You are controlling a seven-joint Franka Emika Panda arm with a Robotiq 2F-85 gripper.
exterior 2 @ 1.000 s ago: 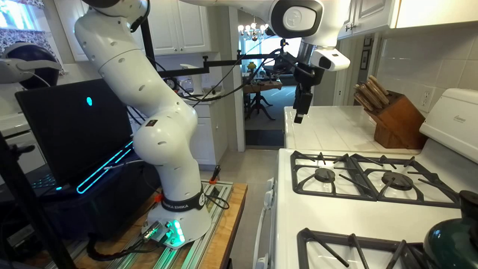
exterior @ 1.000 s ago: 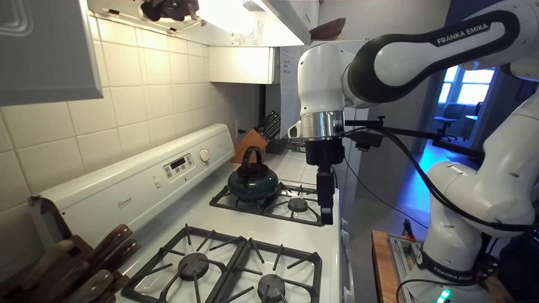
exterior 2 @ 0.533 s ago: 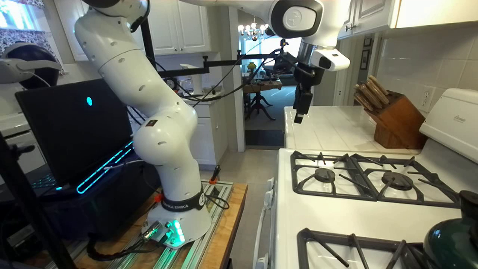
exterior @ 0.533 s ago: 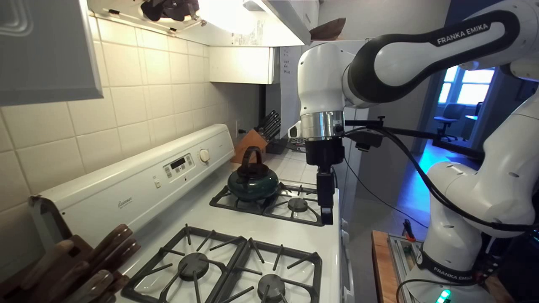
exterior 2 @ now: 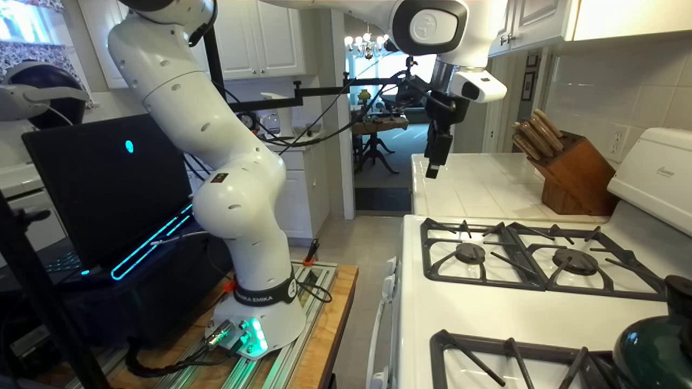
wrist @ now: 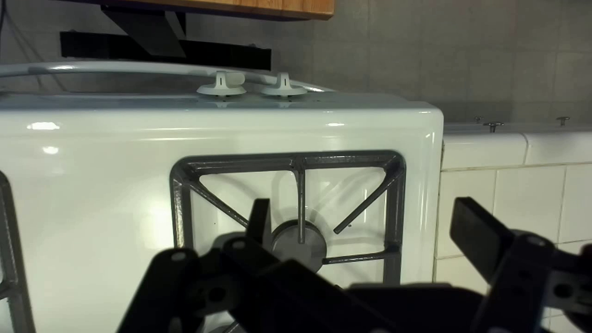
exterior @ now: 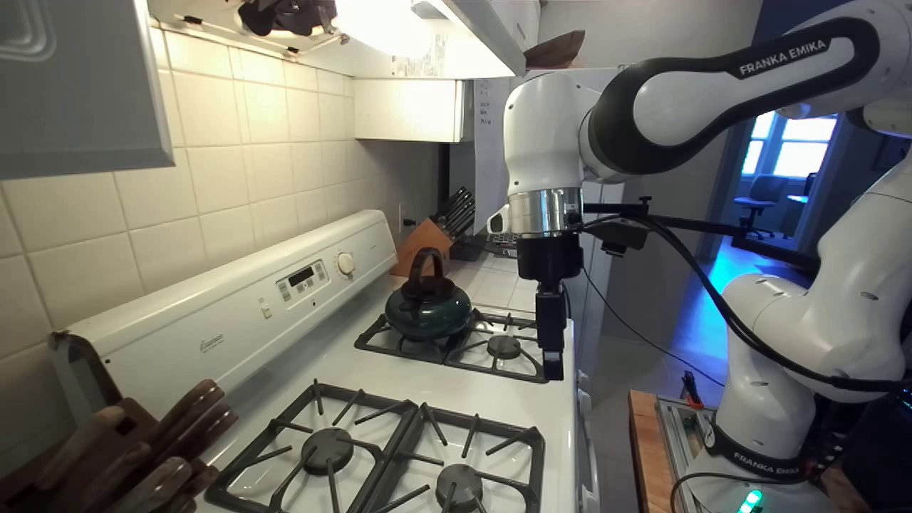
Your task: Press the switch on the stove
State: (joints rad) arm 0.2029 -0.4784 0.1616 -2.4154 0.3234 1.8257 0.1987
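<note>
Hanging as earlier above the stove (exterior: 427, 377), the gripper (wrist: 363, 217) gapes; well apart from it, only an exterior view shows the control cluster (exterior: 301, 277).

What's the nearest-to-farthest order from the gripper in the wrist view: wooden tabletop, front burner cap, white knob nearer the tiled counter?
1. Front burner cap: on the stove, below the open gripper and partly hidden by it.
2. White knob: on the stove's front side.
3. Wooden tabletop: beyond the knob, at the picture's top edge.
</note>
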